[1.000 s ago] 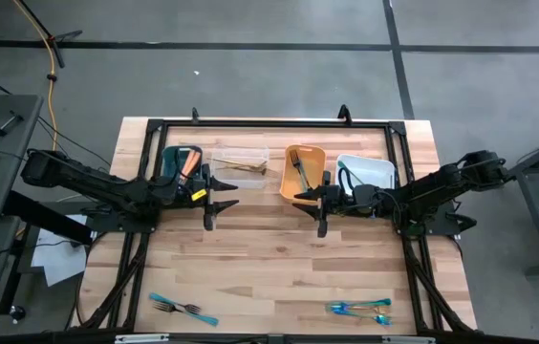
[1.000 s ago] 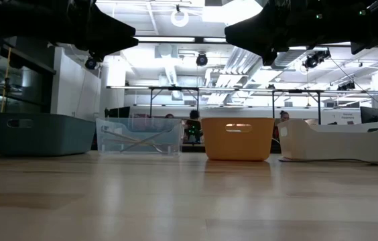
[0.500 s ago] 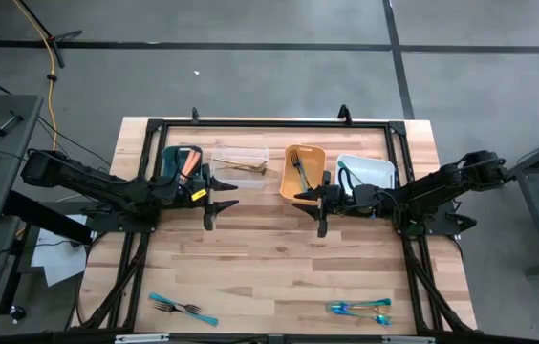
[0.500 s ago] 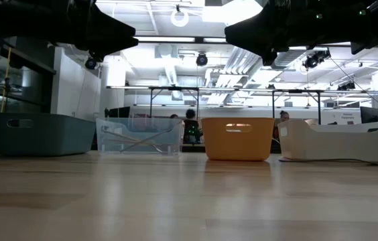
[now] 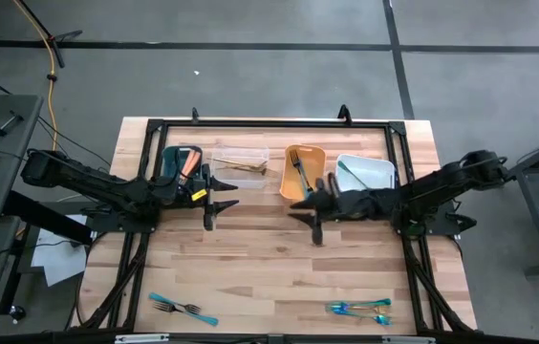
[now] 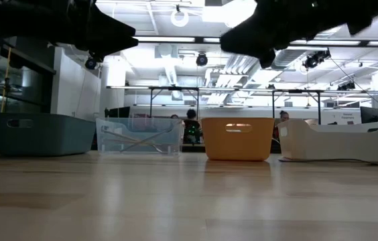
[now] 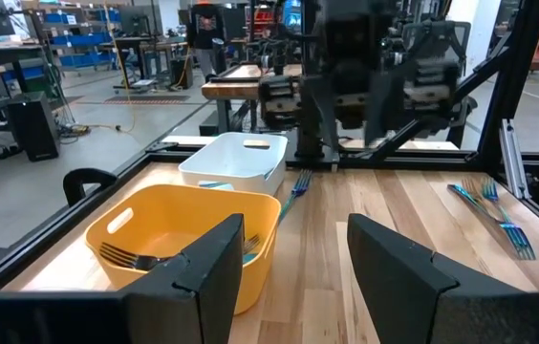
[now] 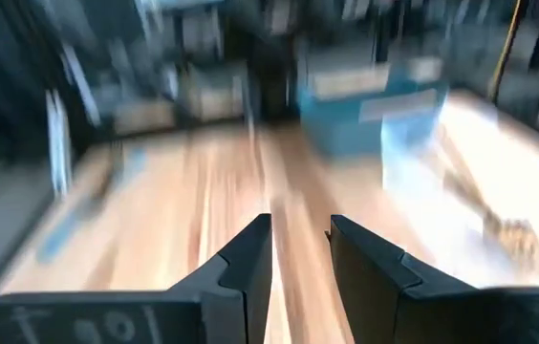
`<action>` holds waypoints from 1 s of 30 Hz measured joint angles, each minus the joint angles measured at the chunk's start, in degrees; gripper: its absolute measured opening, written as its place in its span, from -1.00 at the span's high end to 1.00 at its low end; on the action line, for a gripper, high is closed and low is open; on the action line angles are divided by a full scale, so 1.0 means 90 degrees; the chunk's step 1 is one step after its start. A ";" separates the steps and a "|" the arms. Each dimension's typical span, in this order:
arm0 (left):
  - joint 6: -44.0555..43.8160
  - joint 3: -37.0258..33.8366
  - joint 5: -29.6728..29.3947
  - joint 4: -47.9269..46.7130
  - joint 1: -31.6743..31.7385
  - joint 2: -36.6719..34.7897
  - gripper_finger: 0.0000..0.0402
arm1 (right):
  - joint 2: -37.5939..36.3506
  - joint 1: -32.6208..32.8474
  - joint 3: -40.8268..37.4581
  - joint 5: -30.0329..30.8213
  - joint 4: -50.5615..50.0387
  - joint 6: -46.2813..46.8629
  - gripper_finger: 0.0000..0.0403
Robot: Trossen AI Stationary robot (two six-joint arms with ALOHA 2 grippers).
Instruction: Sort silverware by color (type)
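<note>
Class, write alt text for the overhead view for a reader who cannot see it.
Two dark arms reach inward over a wooden table, left gripper and right gripper empty, before four bins at the back. Teal-handled silverware lies along the front edge.

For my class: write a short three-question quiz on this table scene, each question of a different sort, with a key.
1. True or false: the orange bin holds a dark fork.
2. Where do the teal forks lie? A near edge; B teal bin; C clear bin.
3. Fill in: the left gripper's fingers stand ____.

Key: 1 true. 2 A. 3 open.
</note>
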 joint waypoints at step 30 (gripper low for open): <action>-0.0168 -0.0002 0.0075 -0.0045 -0.0002 0.0002 0.10 | 0.0002 0.0335 0.0055 0.0783 -0.7833 0.7662 0.49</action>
